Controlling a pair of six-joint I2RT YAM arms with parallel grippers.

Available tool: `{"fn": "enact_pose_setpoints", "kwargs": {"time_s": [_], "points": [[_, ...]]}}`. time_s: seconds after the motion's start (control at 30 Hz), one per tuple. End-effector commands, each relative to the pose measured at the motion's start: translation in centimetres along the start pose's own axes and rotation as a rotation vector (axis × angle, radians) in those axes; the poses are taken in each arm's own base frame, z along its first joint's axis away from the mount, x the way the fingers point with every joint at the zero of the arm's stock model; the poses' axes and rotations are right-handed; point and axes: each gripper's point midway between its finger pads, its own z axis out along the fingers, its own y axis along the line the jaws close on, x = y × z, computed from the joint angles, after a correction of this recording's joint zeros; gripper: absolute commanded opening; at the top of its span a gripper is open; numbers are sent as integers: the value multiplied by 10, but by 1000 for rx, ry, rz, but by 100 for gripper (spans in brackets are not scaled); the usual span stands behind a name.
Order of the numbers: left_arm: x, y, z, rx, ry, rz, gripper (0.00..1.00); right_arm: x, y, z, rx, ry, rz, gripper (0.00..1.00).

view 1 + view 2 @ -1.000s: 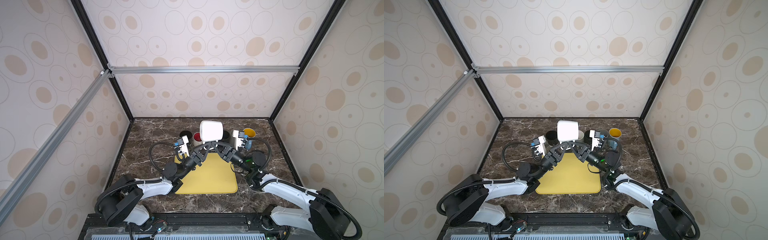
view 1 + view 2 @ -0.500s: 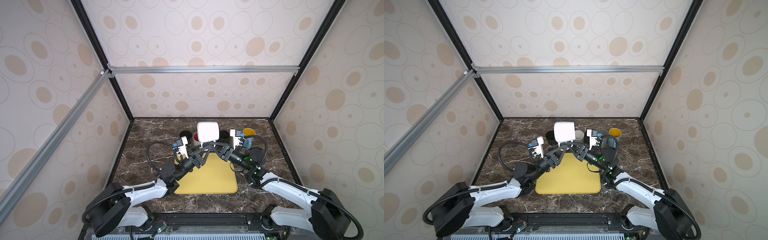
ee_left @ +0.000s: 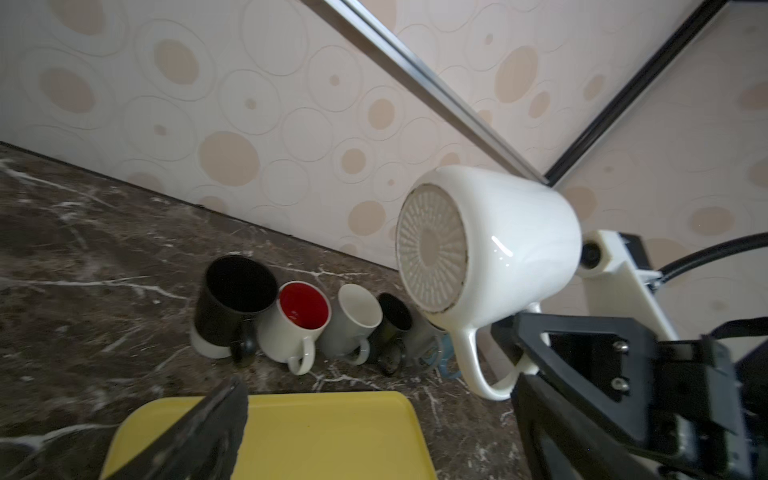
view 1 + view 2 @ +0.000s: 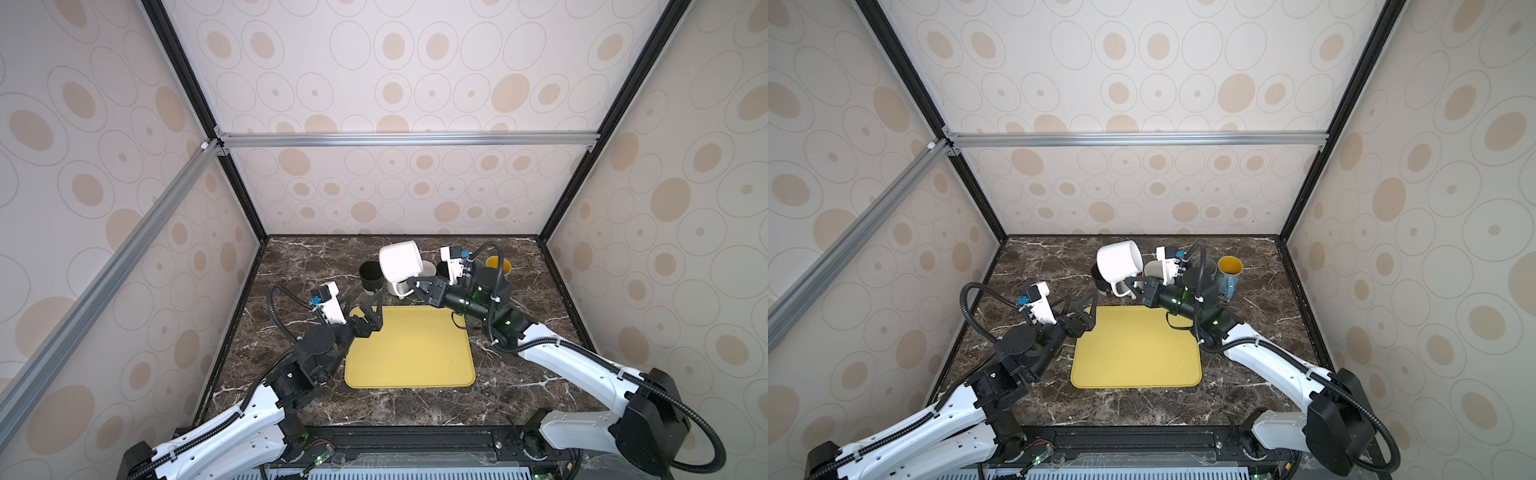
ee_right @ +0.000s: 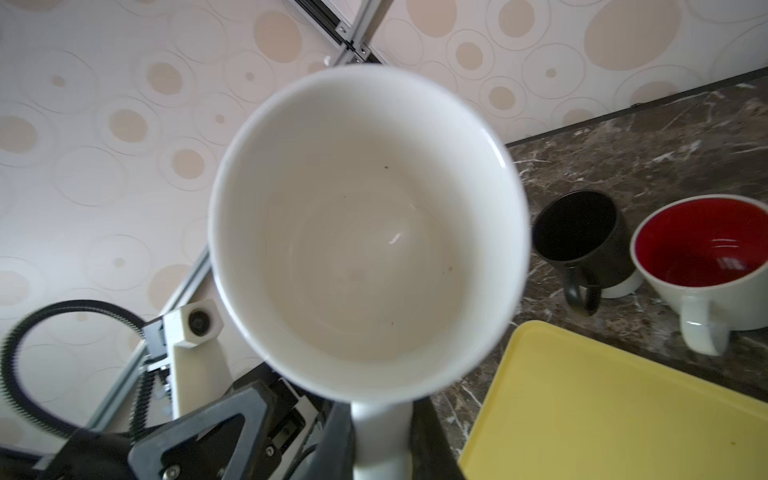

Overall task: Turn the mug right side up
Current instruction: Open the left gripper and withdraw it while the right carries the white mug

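A white mug [image 4: 400,259] [image 4: 1118,261] hangs in the air above the row of cups at the back, tipped on its side. Its ribbed base [image 3: 432,248] faces the left arm and its empty mouth [image 5: 365,232] faces the right wrist camera. My right gripper [image 4: 415,285] [image 4: 1133,286] [image 5: 380,436] is shut on the mug's handle. My left gripper [image 4: 376,309] [image 4: 1089,309] [image 3: 374,424] stands wide open, apart from the mug, over the far left corner of the yellow tray [image 4: 409,353] [image 4: 1136,353], with nothing between its fingers.
Upright cups line the back of the marble table: a black one [image 3: 232,299] [image 4: 371,274], a red-lined one [image 3: 299,316] [image 5: 702,257], a pale one [image 3: 353,320], a dark one [image 3: 395,320], and a yellow-lined one [image 4: 1229,268]. Patterned walls enclose the table on three sides.
My left gripper has let go of the mug, opened wide and drawn back to the left and down. The mug stays in my right gripper and has turned a little, still on its side.
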Motion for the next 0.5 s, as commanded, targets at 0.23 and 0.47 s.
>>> {"fn": "enact_pose_setpoints", "kwargs": {"time_s": [0.23,0.47], "points": [[-13,80,-36,-422,29,117,100,-16,-11,39,397,36,-244,0],[-12,72,-36,-351,53,117,100,-14,-13,77,503,60,-374,0]]}}
